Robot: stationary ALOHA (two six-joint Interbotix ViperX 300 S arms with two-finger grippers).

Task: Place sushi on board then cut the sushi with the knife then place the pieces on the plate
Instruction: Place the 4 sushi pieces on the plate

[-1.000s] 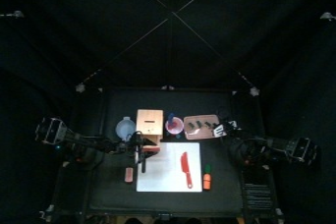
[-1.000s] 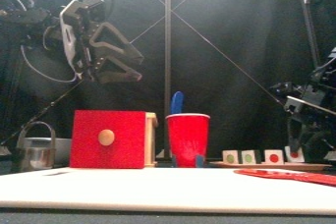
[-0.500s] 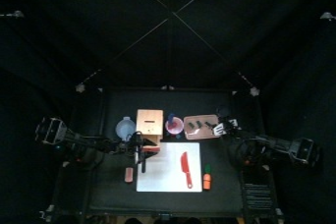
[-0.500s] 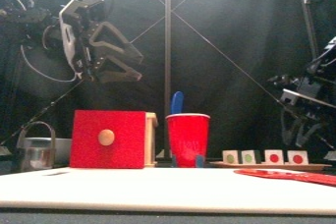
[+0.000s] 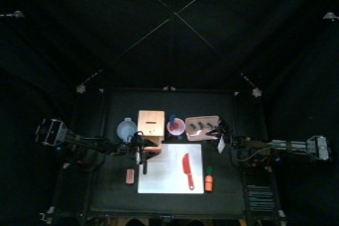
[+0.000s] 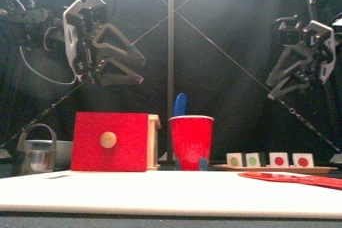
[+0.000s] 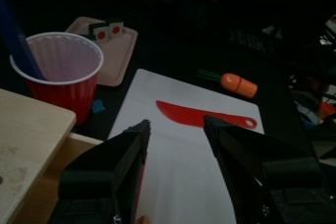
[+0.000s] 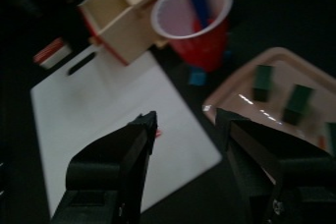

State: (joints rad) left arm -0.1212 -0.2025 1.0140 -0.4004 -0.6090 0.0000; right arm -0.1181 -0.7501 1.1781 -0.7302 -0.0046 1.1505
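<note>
The sushi roll (image 6: 267, 159) lies as dark green blocks (image 8: 300, 98) on the pink tray (image 5: 201, 127) at the back right. A red knife (image 5: 187, 168) rests flat on the white board (image 5: 166, 175), also seen in the left wrist view (image 7: 203, 120). A blue knife (image 6: 181, 104) stands in the red cup (image 6: 191, 140). My left gripper (image 6: 114, 57) hangs open high over the board's back left corner, holding nothing. My right gripper (image 6: 301, 62) is open and empty, raised above the tray's near edge (image 8: 269, 120).
A wooden box (image 5: 151, 124) with a red drawer front (image 6: 114, 142) stands left of the cup, a blue-grey bowl (image 5: 126, 129) beyond it. An orange toy (image 5: 209, 181) lies right of the board, a red one (image 5: 130, 175) to its left.
My right arm has lifted from low at the tray's right end. The left arm and the objects have stayed put.
</note>
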